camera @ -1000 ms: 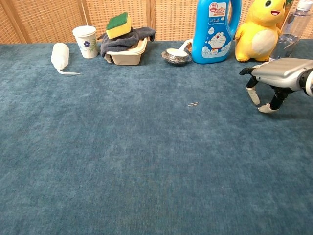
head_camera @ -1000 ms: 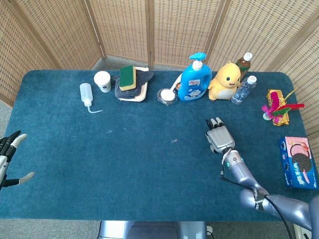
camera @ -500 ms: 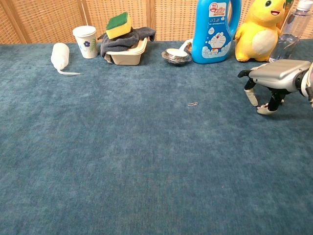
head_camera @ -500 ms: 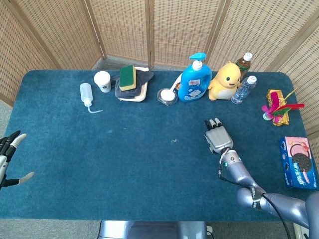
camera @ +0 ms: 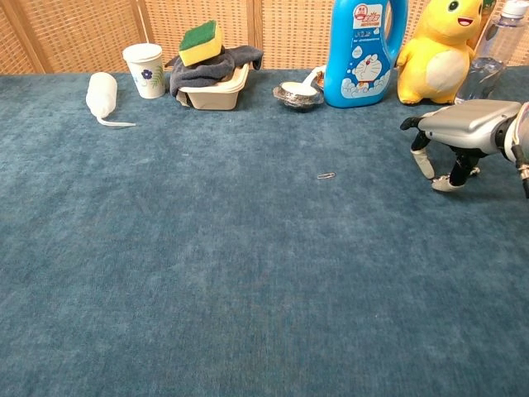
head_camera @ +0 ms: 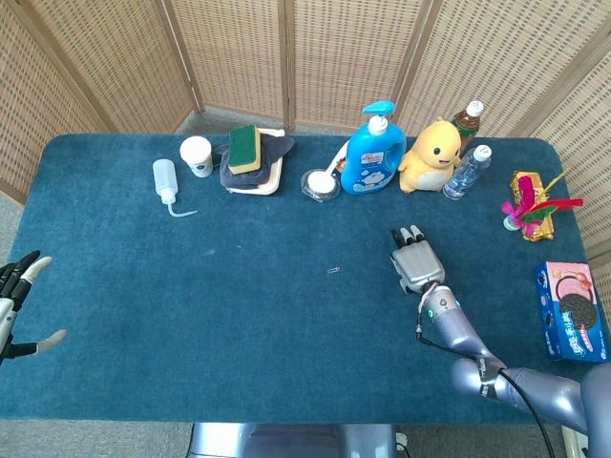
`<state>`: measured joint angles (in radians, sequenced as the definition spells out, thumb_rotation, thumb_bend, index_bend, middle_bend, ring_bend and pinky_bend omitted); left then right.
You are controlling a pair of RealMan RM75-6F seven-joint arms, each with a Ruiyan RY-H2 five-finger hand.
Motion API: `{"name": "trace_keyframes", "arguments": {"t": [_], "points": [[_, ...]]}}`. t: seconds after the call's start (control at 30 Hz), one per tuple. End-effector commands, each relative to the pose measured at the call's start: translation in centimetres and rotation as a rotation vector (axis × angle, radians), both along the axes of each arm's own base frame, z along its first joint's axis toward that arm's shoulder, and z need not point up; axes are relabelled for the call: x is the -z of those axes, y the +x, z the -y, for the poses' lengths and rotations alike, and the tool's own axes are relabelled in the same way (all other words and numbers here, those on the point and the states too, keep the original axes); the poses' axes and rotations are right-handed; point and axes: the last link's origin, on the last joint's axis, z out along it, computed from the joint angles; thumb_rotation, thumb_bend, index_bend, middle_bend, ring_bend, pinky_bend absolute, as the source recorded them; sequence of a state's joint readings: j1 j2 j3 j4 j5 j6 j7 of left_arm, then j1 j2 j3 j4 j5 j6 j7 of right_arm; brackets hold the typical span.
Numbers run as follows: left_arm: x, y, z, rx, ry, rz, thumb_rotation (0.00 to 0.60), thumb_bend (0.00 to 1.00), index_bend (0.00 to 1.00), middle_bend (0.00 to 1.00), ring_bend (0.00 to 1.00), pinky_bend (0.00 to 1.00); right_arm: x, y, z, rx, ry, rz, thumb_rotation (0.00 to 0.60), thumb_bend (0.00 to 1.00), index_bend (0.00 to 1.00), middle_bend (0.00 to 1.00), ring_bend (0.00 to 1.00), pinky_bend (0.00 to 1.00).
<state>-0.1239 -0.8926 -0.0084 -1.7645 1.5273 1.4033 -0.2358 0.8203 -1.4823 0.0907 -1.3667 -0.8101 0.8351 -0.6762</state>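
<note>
A small metal paper clip (camera: pixel 326 175) lies flat on the blue table cover (head_camera: pixel 239 286), near the middle and well left of the right hand (camera: pixel 459 136). It is judged light, stiff, thin and slippery, best pinched at its edges by fingertips. The right hand is held palm down, fingers (camera: pixel 424 162) apart and curved downward, holding nothing. The left hand (head_camera: pixel 14 305) is spread open at the table's left edge.
</note>
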Motion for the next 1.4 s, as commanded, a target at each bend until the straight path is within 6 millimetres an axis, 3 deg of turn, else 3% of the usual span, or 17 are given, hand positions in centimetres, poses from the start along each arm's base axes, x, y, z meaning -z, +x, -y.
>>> {"name": "trace_keyframes", "arguments": {"t": [0.03,1.0,1.4], "points": [[0.0,0.0,0.0,0.001,0.000,0.000,0.600,0.28,0.00,0.00,0.00,0.00,0.0,-0.1,0.0,0.001,0.001,-0.003,0.600,0.36,0.55,0.05,0.00,0.00],[0.0,0.0,0.1,-0.001,-0.004,0.000,0.600,0.28,0.00,0.00,0.00,0.00,0.6,0.1,0.0,0.004,0.007,-0.023,0.600,0.44,0.59,0.06,0.00,0.00],[0.1,0.0,0.1,-0.001,-0.007,-0.001,0.600,0.28,0.00,0.00,0.00,0.00,-1.0,0.8,-0.7,-0.028,-0.015,0.069,0.600,0.46,0.61,0.08,0.00,0.00]]}}
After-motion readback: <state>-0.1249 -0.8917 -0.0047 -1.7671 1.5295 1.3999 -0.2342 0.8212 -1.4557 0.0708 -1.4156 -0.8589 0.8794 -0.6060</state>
